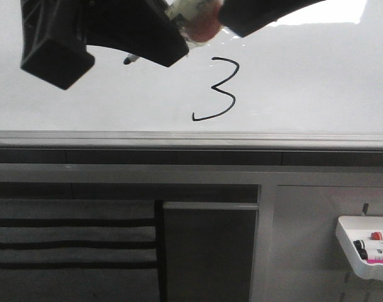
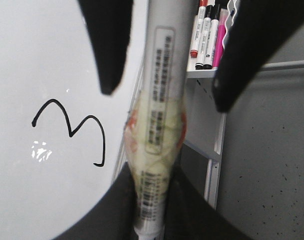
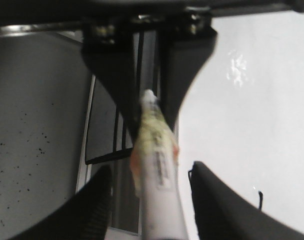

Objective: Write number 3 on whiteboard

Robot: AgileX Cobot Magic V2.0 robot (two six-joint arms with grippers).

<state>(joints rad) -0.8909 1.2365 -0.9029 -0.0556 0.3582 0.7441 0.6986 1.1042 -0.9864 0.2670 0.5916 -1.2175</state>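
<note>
Number 3 [image 1: 215, 88] sits on my whiteboard [image 1: 317, 75]; tray [image 1: 361, 248] holds markers [image 2: 207, 35]. My left gripper [image 2: 152, 190] clenches a marker [image 2: 159, 110] beside it; right gripper [image 3: 147, 195] released.

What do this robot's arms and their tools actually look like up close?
Both are matte black. In the front view the left tool is a chunky, boxy black housing that narrows to a wedge. Its fingers are flat black blades tapering to blunt tips. The right tool has similar broad black fingers, wide at the base. No cables, labels or sleeves show.
</note>
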